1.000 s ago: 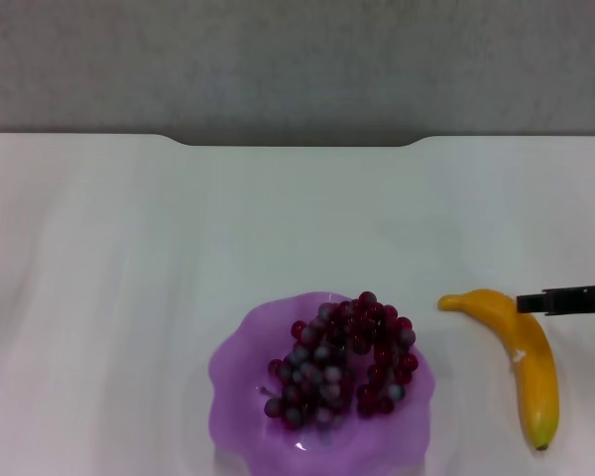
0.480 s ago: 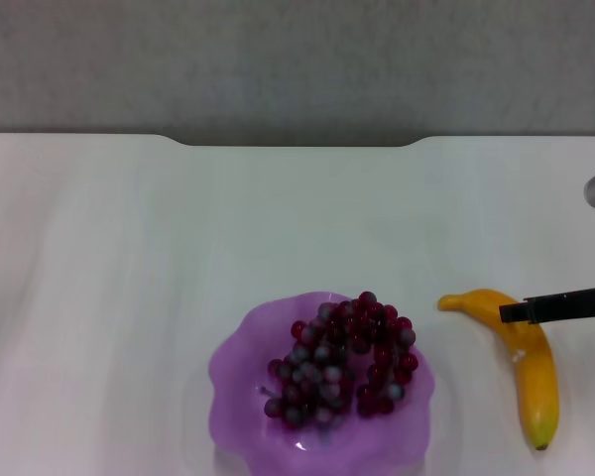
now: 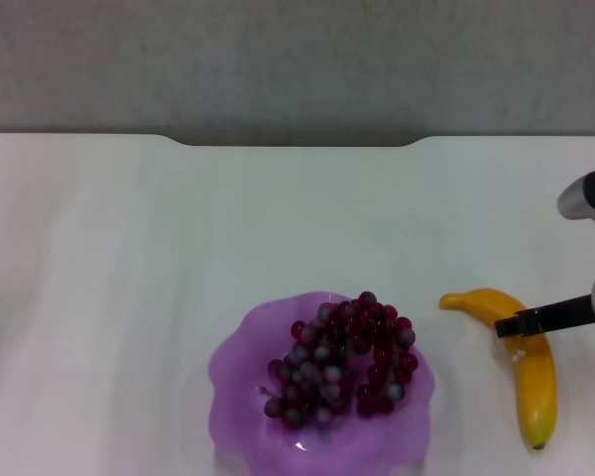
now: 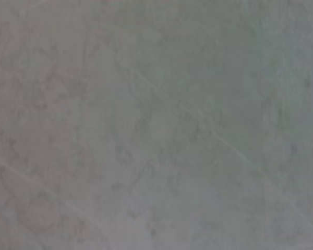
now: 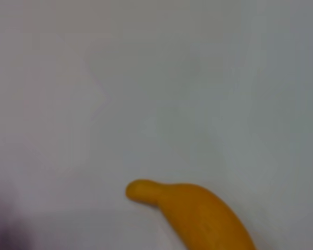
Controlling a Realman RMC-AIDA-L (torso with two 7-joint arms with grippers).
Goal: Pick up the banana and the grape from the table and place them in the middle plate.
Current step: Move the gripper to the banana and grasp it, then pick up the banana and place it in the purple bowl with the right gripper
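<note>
- The grape [image 3: 339, 359] lies in the middle plate [image 3: 240, 369].
- The banana [image 3: 524, 359] lies on the table [image 3: 178, 238] at the plate's three o'clock.
- The right hand [image 3: 521, 321] hovers over the banana; its opening cannot be told.

one banana [image 3: 528, 369], one grape [image 3: 342, 359] bunch (many berries), one middle plate [image 3: 236, 372], one table [image 3: 178, 228]

Open white table [image 3: 178, 218] fills the upper and left frame — free passage there — while the grape-filled plate [image 3: 240, 349] blocks the lower centre and the right gripper's [image 3: 521, 322] dark finger lies across the banana [image 3: 535, 382] at lower right.
</note>
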